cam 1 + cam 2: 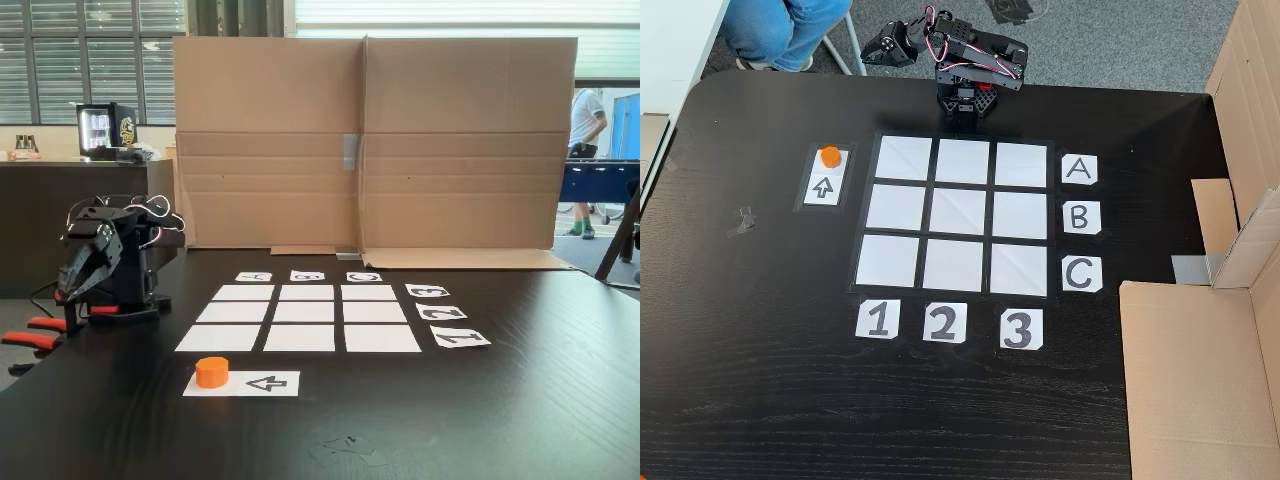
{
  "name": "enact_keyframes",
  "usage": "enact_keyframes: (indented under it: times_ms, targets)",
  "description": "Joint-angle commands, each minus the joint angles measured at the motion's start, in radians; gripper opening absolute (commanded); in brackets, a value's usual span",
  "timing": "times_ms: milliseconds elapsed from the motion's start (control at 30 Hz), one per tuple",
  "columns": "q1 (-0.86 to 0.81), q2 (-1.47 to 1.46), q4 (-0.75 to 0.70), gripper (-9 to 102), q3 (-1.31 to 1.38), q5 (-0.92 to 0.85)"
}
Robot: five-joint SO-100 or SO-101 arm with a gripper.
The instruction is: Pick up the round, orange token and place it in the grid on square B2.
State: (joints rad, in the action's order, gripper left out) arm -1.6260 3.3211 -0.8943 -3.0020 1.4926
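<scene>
The hand (72,290) hung folded at the arm's base, fingers pointing down, empty; they were shut. Well away from it, the token (211,371) sat on the arrow strip (824,186) beside the grid (957,214), square B2 (958,211) bare.

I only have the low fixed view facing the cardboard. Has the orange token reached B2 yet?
Observer: No. From above, the token sits on the arrow strip, outside the grid, next to cell A1.
Reviewer: Which cell is B2?
Observer: The centre one, square B2, in line with the B card and the 2 card.
Reviewer: Anyone nearby?
Observer: A person's knees in jeans show past the table edge, near the arm.
</scene>
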Motion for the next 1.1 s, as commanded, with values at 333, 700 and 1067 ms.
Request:
enact_keyframes:
  times_ms: [333, 700, 1067]
  targets:
    - [-0.061, 0.014, -0.005, -1, 0.003, 0.041]
    - [-0.049, -0.003, 0.002, -1, 0.012, 0.028]
    - [0.038, -0.244, -0.04, -1, 0.236, 0.003]
